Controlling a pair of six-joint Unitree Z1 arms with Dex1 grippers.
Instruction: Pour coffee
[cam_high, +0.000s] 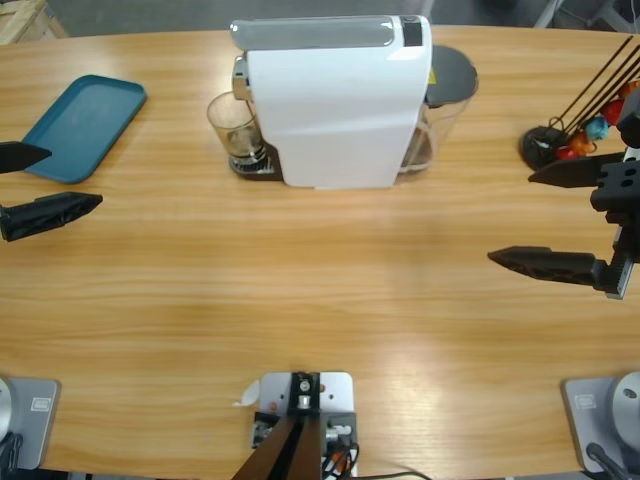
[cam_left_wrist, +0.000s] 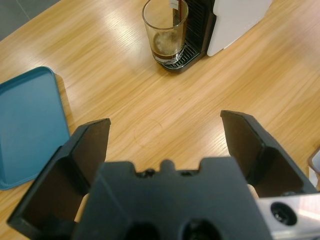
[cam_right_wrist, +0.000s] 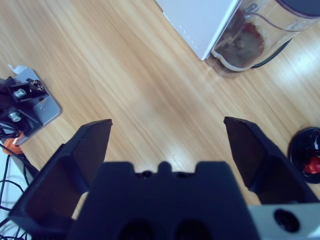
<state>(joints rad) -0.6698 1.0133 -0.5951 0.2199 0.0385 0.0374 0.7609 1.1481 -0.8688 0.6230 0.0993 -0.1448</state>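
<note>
Left wrist view shows the coffee (cam_left_wrist: 166, 51) as a shallow dark layer at the bottom of a clear glass (cam_left_wrist: 165, 30), which stands upright on the drip grate (cam_left_wrist: 182, 56) of the white coffee machine (cam_left_wrist: 240, 20). The glass lies straight ahead of the left gripper (cam_left_wrist: 165, 142) and a little up the picture, well apart from it, with bare table (cam_left_wrist: 150, 115) between. Its long axis is vertical, so a grip from the side, across its width, looks like the fitting approach.

From above, the glass (cam_high: 232, 128) sits at the machine's (cam_high: 335, 100) left front, and the left gripper (cam_high: 40, 185) waits at the table's left edge with its jaws spread wide and holding nothing. A teal tray (cam_high: 85, 125) lies beside that gripper, to the left of the machine, slightly further back. The right gripper (cam_high: 560, 215) hangs at the far right edge, jaws likewise spread and empty, and the body of the machine stands between it and the glass.

By my reading the left arm is the nearer and has the clear line to the glass. The right wrist view takes in only the machine's back corner and its water tank (cam_right_wrist: 250, 40), not the glass.
</note>
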